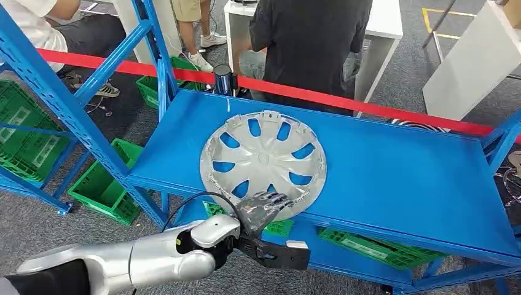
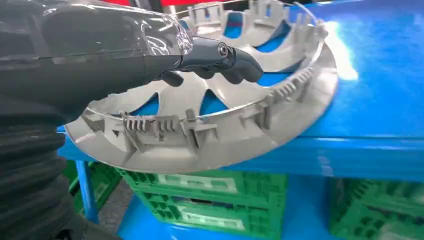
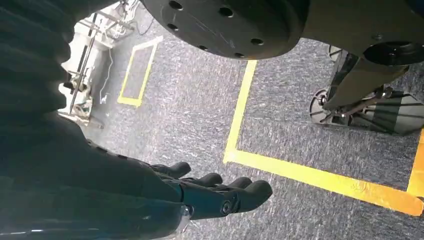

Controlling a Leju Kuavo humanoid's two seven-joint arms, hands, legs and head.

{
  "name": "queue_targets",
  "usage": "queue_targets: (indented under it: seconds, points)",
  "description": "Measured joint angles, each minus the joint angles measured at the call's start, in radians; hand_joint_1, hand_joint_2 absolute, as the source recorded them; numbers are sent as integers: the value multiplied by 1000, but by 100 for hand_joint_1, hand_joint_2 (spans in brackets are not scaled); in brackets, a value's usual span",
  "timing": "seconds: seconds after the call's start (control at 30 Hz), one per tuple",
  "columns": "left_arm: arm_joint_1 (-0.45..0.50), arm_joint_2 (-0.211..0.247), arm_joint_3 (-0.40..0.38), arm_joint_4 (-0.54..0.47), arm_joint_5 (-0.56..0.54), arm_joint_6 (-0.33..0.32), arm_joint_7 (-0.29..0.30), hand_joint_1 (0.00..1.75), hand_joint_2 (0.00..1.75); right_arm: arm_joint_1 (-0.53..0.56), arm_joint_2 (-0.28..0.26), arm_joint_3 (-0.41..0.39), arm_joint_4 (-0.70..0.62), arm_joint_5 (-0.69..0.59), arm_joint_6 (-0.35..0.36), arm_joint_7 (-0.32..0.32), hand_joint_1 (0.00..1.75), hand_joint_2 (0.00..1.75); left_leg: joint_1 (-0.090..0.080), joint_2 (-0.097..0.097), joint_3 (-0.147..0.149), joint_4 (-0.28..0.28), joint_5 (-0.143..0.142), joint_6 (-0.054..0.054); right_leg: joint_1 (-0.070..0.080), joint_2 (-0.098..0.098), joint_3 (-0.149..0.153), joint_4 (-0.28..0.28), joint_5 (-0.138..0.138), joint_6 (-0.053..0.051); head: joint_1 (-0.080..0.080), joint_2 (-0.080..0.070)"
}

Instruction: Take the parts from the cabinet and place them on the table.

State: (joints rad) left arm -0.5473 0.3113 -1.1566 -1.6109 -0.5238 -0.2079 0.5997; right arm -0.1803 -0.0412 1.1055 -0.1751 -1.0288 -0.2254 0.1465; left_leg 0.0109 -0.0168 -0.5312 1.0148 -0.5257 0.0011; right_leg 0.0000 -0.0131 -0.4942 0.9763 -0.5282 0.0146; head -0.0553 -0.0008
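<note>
A green slatted plastic crate sits on the grey floor beside the blue metal shelf; the robot's left hand holds its dark fingers just above the near part of the round silver plastic wheel cover, which lies flat on the shelf, overhanging its front edge; the hand does not grip the cover; the right hand hangs above the carpet, fingers loosely extended, holding nothing.

green crates, red tape, people behind.
</note>
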Motion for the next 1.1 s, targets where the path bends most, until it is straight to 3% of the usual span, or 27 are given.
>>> queue_targets:
  seconds: [0.3,0.7,0.87,1.1]
  points:
    - [15,-25,4,111,-6,13,0,0,175,-1,0,0,0,3,0,3,0,175,0,2,0,0,0,0,0,0,0,0,0,0,0,0]
    - [42,-83,53,269,-91,198,-29,0,175,-1,0,0,0,3,0,6,0,175,0,3,0,0,0,0,0,0,0,0,0,0,0,0]
    - [59,-107,80,340,-138,333,-81,0,175,-2,1,0,0,3,-6,10,0,175,0,4,0,0,0,0,0,1,0,0,0,0,0,0]
    - [63,-137,109,420,-150,383,-103,0,175,-2,2,0,0,4,-8,11,0,175,0,6,1,0,0,0,0,1,1,0,0,0,0,0]
